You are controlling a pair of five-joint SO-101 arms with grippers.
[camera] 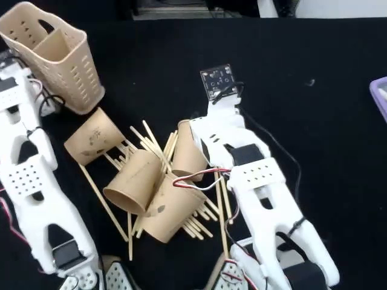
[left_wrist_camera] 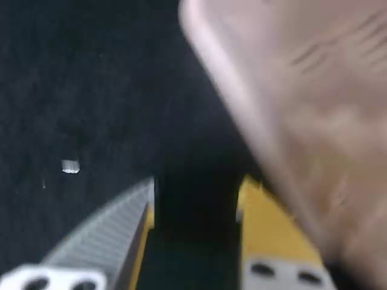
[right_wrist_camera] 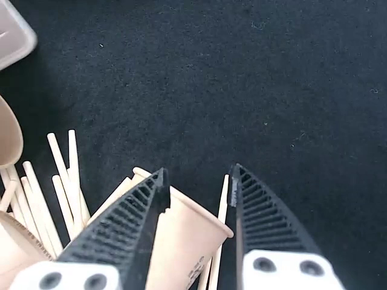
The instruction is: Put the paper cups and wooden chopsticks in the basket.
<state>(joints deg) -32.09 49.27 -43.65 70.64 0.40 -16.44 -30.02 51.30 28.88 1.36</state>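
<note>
cups and chopsticks heaped mid-table, no cup in the basket yet

the basket (camera: pixel 68 75) stands in the upper left of the high view, and only its own divider is inside it. four loose cups (camera: pixel 133 180) lie on their sides in a cluster left of centre on the black table (camera: pixel 302 151). the topmost is just below the basket, and two in the middle touch each other. the end cup (camera: pixel 188 151) is at the cluster's right edge, hard against the right arm. wooden chopsticks (camera: pixel 151 142) fan out under and between the cups, a few poking out toward the lower edge of the frame.

the right gripper (right_wrist_camera: pixel 196 178) hangs over that end cup (right_wrist_camera: pixel 187 235). its black fingers (right_wrist_camera: pixel 136 220) are partly open and straddle the cup's rim end. one finger overlaps the cup and the other stands off it with a chopstick in the gap, so nothing is clamped.

the left arm runs up the far left edge of the high view, beside the basket. the left gripper (left_wrist_camera: pixel 193 187) has its fingers parted, with only dark cloth between them. the basket's wall (left_wrist_camera: pixel 314 121) is just beside the yellow finger.

a lilac container (camera: pixel 380 96) peeks in at the right edge.
</note>
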